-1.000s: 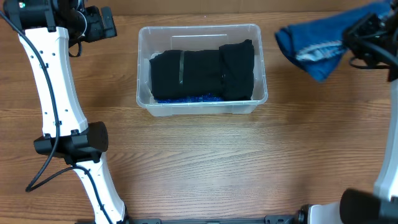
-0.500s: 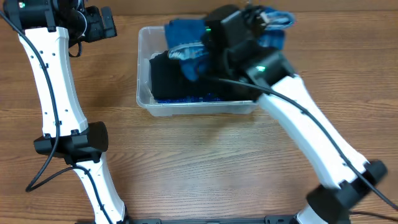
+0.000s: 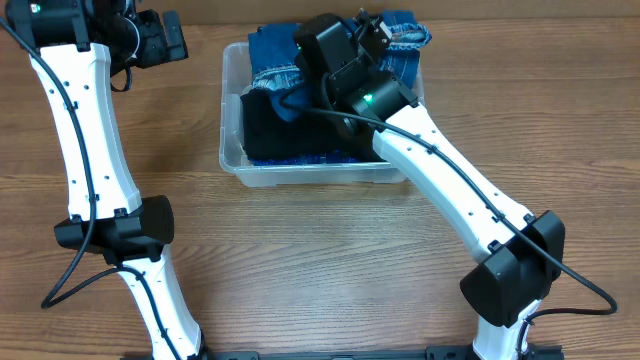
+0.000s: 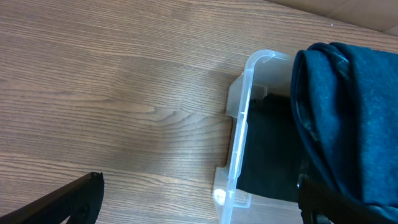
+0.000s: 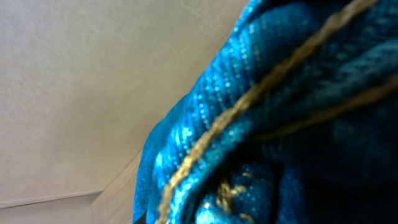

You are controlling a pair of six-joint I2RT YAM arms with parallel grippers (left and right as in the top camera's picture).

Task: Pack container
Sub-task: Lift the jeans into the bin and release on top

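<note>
Jeans (image 3: 272, 55), brought from the right, now over container (image 3: 232, 158); my right end effector (image 3: 375, 28) buried in denim, grip untellable.

Wooden table (image 4: 112, 93); clear container (image 4: 239, 124), corner showing; black cloth (image 4: 267, 155) inside; blue denim (image 4: 348, 118) above; left gripper (image 4: 200, 178), fingers spread wide.

The container (image 3: 226, 110) is showing clear, faintly milky plastic. Inside it, a cloth (image 3: 262, 130) is lying plain black. The jeans (image 3: 272, 50) are showing mid-blue denim with paler faded patches, their seams running in golden-tan stitching. The table (image 3: 330, 270) is showing light brown wood grain. The left arm (image 3: 85, 130) and right arm (image 3: 450, 190) are gleaming white with black joints, and a green light (image 3: 367, 99) is glowing on the right one.
</note>
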